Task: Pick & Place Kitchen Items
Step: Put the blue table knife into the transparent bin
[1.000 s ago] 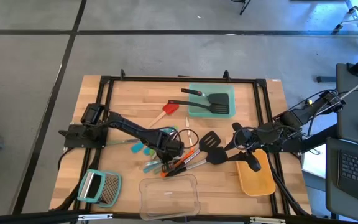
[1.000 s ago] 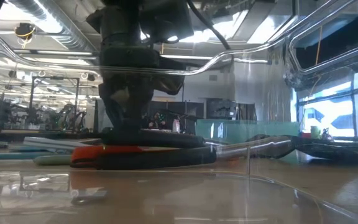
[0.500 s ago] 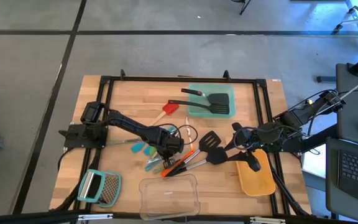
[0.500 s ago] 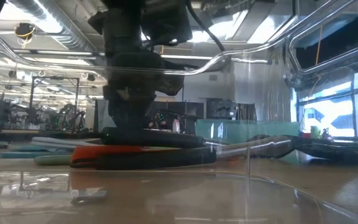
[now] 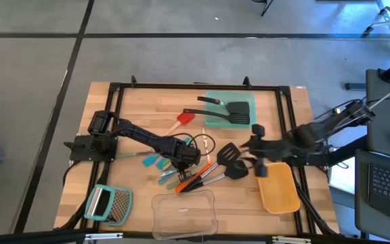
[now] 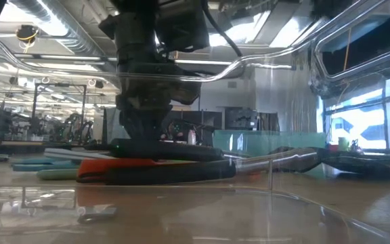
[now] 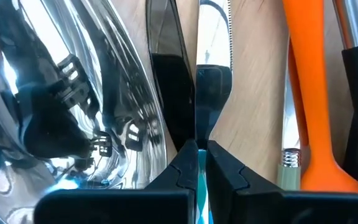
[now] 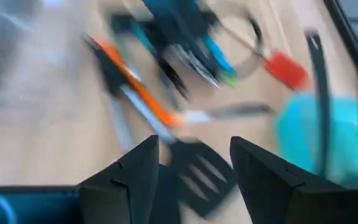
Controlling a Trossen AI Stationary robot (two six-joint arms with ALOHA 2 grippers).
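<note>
Wooden worktop (image 5: 134, 108) is sitting on grey floor, no readable writing anywhere. Left gripper (image 5: 189, 161) is clenched tight over the utensil pile (image 5: 188, 177) at mid-worktop. Right gripper (image 5: 254, 146), fingers spread and grasping nothing, is hanging beside a black spatula (image 5: 230, 157).

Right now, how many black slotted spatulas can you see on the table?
2: one spatula lies in the teal tray; the other spatula lies on the wood beside the yellow tray. The pile may hide more.
</note>
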